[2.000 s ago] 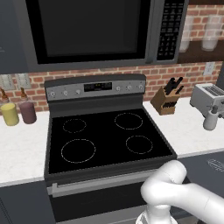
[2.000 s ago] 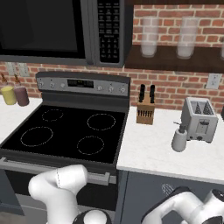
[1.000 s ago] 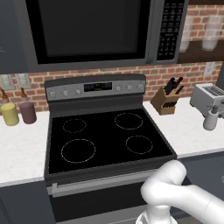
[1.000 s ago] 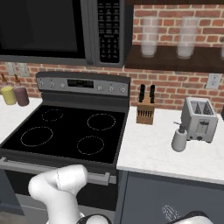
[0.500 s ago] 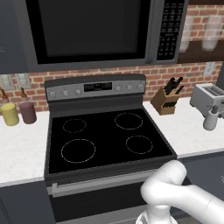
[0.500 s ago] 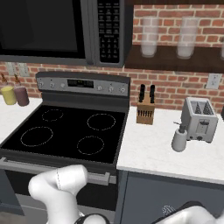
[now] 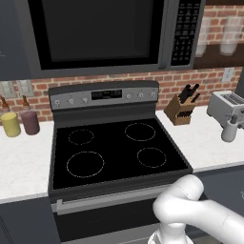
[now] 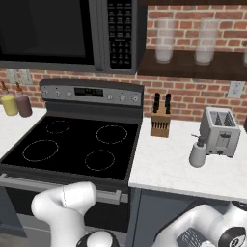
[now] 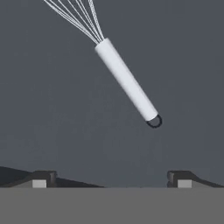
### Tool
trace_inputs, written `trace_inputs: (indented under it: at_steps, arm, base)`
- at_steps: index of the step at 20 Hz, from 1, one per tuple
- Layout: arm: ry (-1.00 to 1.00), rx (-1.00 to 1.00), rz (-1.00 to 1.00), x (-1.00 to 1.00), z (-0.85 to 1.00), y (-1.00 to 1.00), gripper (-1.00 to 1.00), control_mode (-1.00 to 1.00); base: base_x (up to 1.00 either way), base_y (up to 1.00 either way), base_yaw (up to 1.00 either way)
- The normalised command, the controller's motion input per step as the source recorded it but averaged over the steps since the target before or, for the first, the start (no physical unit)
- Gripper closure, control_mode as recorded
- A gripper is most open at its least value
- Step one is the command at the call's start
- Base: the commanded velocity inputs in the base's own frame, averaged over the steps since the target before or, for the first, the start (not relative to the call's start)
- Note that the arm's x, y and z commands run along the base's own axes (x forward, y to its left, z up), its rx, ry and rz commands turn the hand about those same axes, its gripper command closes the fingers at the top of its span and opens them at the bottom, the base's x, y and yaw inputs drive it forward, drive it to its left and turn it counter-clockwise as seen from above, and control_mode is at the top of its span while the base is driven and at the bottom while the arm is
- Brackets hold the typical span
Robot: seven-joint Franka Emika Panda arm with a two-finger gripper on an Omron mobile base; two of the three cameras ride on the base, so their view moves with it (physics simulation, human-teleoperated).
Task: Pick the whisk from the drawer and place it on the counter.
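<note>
Pincer [image 9: 112,178] spread wide, nothing between tips, poised above whisk [image 9: 126,82] without contact. Whisk lies flat on dark grey drawer floor [image 9: 48,109]; pale handle slants toward pincer, small ring at its end, wire head running off frame top. White worktop [image 8: 169,169] right of black stovetop [image 8: 77,144] carries knife block [image 8: 161,118], toaster [image 8: 220,131], soap dispenser [image 8: 197,153].

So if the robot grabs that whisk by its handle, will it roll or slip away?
The whisk has a smooth round handle, so it could probably roll sideways if nudged. The thin wires look springy, likely bending under pressure. It seems light. The gripper hangs open, not touching it.
</note>
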Motion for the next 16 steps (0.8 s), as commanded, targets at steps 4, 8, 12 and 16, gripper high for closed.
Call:
trace_inputs:
  at_steps: [4,8,12,16]
  arm:
    - [-0.01,0.0,0.23,0.26,-0.04,0.23,-1.0,-1.0]
    - [-0.03,0.0,0.26,0.01,-0.14,0.14,-1.0,-1.0]
    - [-0.08,0.01,0.2,0.0,-0.4,0.04,-1.0,-1.0]
    - [-0.15,0.07,0.08,0.01,-0.34,0.0,-1.0,-1.0]
  base:
    - [0.0,0.0,0.0]
    - [0.0,0.0,0.0]
    - [0.0,0.0,0.0]
    - [0.0,0.0,0.0]
